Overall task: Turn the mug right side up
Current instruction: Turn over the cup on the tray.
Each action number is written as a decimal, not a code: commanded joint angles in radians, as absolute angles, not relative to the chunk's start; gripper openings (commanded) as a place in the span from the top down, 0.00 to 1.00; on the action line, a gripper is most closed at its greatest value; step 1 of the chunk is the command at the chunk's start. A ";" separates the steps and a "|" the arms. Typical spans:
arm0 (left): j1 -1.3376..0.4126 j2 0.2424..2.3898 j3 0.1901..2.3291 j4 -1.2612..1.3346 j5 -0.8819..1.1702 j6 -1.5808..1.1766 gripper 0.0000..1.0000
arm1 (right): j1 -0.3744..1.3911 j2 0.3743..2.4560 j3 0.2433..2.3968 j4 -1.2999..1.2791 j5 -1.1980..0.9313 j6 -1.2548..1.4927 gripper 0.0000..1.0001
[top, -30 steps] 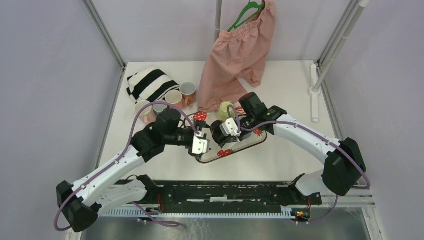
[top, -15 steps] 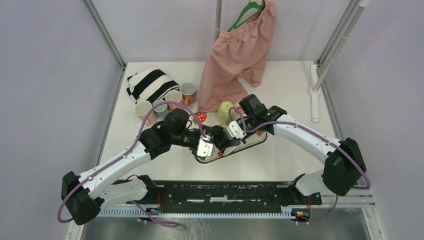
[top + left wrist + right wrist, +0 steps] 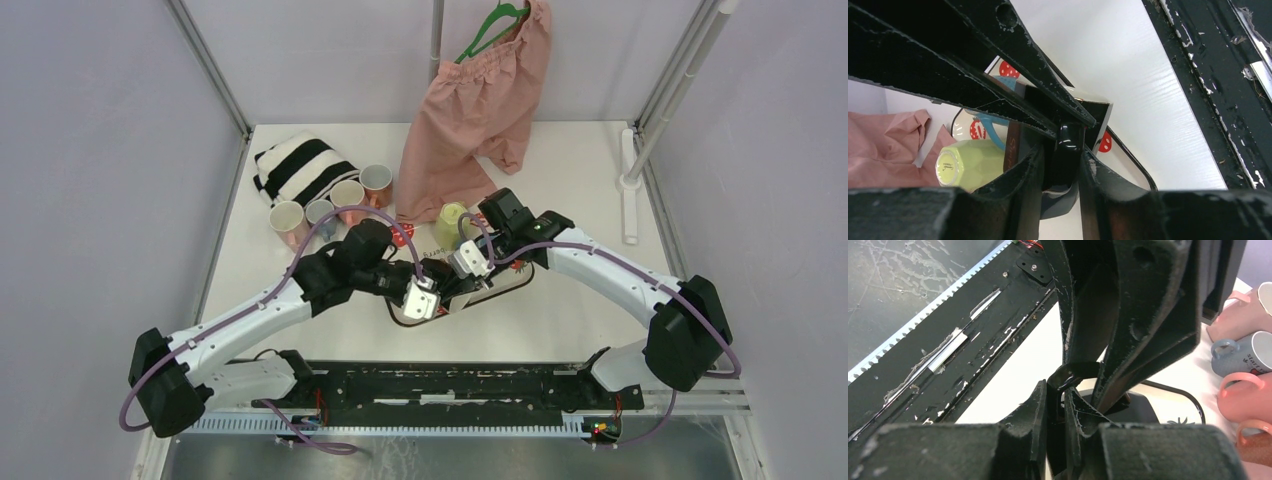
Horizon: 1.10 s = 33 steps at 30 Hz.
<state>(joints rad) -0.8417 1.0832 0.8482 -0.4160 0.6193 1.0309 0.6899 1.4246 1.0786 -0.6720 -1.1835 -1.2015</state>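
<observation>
My left gripper (image 3: 428, 300) and right gripper (image 3: 465, 268) meet over the tray (image 3: 512, 283), which sits mid-tabletop, nearer the near edge. The black mug (image 3: 1066, 150) hangs between them, just above the tray. The left gripper is closing across a glossy piece of the mug's wall, coming in from the left edge's side. The right gripper pinches the handle (image 3: 1074, 372) from the far right, so both arms are at the mug and neither is the nearer. I judge the flip will pivot on the line between my two grips. I cannot tell from here which way the mug's long axis or its mouth points.

On the tray's far side stands a yellow-green mug (image 3: 450, 214); its base label is too small to read. A brown surface beside the black mug has cursive lettering that I cannot make out. Toward the left edge a grey-blue mug (image 3: 1243, 354), carrying dark print I cannot fully read, lies among pink mugs (image 3: 350, 192). A striped cloth (image 3: 300, 165) lies behind them. Pink shorts (image 3: 480, 100) hang at the far edge.
</observation>
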 commanded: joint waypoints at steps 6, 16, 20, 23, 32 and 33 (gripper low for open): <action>-0.872 1.104 0.895 -0.463 0.583 1.085 0.80 | 0.689 1.420 1.140 -0.592 -1.259 -1.253 1.00; -0.877 1.112 0.917 -0.500 0.548 1.090 0.98 | 0.688 1.416 1.129 -0.574 -1.190 -1.218 0.85; -0.877 1.108 0.917 -0.500 0.526 1.083 0.98 | 0.688 1.382 1.079 -0.493 -1.122 -1.128 0.74; -0.877 1.105 0.917 -0.493 0.509 1.076 0.98 | 0.688 1.347 1.025 -0.397 -1.065 -1.034 0.70; -0.877 1.100 0.918 -0.482 0.485 1.048 0.98 | 0.688 1.248 0.912 -0.302 -0.898 -0.892 0.67; -0.877 1.096 0.916 -0.479 0.479 1.041 0.98 | 0.687 1.218 0.886 -0.268 -0.873 -0.864 0.67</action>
